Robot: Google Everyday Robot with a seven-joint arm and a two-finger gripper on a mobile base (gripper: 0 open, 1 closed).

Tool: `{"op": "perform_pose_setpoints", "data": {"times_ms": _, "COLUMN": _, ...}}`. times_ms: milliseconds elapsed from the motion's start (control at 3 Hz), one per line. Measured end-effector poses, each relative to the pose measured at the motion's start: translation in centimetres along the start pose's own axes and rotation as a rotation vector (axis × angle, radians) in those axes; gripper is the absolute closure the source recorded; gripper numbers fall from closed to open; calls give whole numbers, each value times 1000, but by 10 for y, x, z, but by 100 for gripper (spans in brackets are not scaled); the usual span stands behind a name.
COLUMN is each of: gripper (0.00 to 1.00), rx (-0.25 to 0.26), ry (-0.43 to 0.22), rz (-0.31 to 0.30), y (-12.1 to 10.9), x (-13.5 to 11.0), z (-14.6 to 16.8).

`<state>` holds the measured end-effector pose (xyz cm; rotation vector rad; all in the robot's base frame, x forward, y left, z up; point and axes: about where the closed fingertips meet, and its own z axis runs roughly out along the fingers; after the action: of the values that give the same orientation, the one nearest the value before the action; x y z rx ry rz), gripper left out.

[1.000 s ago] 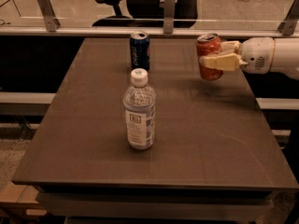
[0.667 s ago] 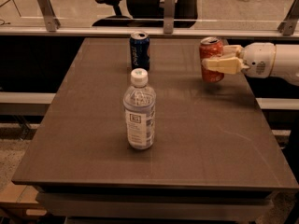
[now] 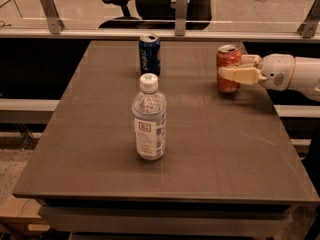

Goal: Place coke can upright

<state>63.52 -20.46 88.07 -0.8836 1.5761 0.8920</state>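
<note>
The coke can (image 3: 228,84) is red with a silver top and stands upright on the dark table (image 3: 200,149) near its far right edge. My gripper (image 3: 231,67) reaches in from the right and is shut on the can's middle. One cream finger (image 3: 240,75) crosses the front of the can and the other sits behind it. The can's base appears to rest on the tabletop.
A dark blue soda can (image 3: 149,53) stands upright at the far middle of the table. A clear water bottle (image 3: 149,119) with a white cap stands in the centre. A glass rail with metal posts (image 3: 181,6) runs behind the table. The table's right edge is close to the gripper.
The gripper has moved right and down with the coke can. The can has gone from tilted and raised to upright at table level.
</note>
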Motion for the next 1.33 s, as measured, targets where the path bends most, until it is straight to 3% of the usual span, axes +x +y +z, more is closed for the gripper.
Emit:
{"op": "perform_pose_setpoints", "data": {"times_ms": 667, "gripper": 100, "rx": 0, "ry": -4, "rz": 26, "y": -5, "x": 9, "z": 1}}
{"op": "perform_pose_setpoints", "data": {"times_ms": 1000, "gripper": 83, "rx": -17, "ry": -7, "rz": 65, "y": -13, "x": 21, "z": 2}}
{"op": "perform_pose_setpoints", "data": {"times_ms": 1333, "gripper": 59, "rx": -17, "ry": -7, "rz": 65, "y": -13, "x": 15, "z": 1}}
